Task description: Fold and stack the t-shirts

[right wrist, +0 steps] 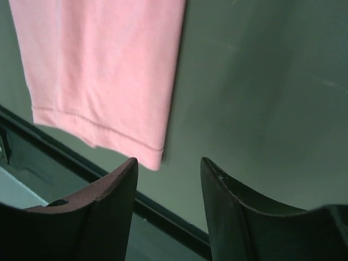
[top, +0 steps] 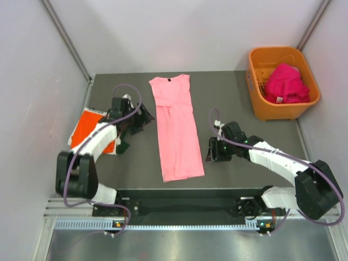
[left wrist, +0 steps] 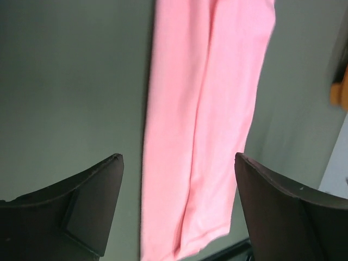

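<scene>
A light pink t-shirt (top: 176, 128), folded into a long narrow strip, lies flat on the dark table (top: 234, 98), collar at the far end. It also shows in the left wrist view (left wrist: 206, 109) and the right wrist view (right wrist: 103, 65). My left gripper (top: 142, 117) is open and empty just left of its upper part (left wrist: 179, 157). My right gripper (top: 211, 149) is open and empty just right of its hem corner (right wrist: 168, 161). A folded bright orange t-shirt (top: 89, 130) lies at the left edge, partly under my left arm. Magenta t-shirts (top: 285, 84) are heaped in the basket. White and dark green shirts show partly from under the orange one.
The orange plastic basket (top: 255, 81) stands at the far right corner. Grey walls close in the table on the left, back and right. A black rail (top: 185, 196) runs along the near edge between the arm bases.
</scene>
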Controlling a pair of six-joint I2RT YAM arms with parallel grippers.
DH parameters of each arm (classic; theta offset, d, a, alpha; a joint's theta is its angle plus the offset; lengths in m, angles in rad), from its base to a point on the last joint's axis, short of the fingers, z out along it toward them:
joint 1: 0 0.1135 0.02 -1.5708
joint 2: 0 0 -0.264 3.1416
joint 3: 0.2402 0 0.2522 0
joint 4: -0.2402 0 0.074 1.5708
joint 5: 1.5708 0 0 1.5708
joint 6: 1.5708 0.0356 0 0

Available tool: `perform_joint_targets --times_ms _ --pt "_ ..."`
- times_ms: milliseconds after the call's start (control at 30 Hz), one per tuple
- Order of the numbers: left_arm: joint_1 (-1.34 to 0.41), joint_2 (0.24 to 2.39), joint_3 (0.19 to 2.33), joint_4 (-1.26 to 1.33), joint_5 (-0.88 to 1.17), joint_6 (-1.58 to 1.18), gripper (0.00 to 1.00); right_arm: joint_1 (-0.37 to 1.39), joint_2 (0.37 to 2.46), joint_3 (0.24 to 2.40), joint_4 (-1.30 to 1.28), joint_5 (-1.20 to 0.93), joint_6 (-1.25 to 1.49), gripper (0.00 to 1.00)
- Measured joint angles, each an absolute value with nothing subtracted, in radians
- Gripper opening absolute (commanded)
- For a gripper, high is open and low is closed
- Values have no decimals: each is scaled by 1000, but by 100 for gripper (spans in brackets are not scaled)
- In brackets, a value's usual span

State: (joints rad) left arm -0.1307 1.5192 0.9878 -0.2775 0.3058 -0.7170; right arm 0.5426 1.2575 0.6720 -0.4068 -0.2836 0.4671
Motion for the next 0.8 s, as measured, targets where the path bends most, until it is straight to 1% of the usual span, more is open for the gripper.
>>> perform_joint_targets --times_ms 33,100,133,233,300,400,500,700,800 --pt "-152 1459 956 -288 291 -710 83 563 1250 668 -411 -278 476 49" --pt "-193 1348 888 -307 267 -705 81 608 1238 667 -416 -266 496 48" --pt "-213 1297 854 -320 257 -705 77 629 1234 667 -414 -259 507 46" --pt "-263 1181 753 -347 234 -715 73 678 1222 654 -401 -239 542 45" --pt "-294 1106 677 -364 219 -736 63 701 1215 629 -392 -229 564 45" --pt "-340 1021 572 -377 213 -774 55 721 1217 601 -389 -219 589 44" --pt "-390 992 495 -372 210 -818 49 736 1235 595 -381 -210 606 39" --pt "-522 994 402 -358 185 -905 47 757 1312 595 -320 -210 622 38" --pt "-589 1014 398 -344 166 -946 45 757 1350 595 -300 -207 625 35"
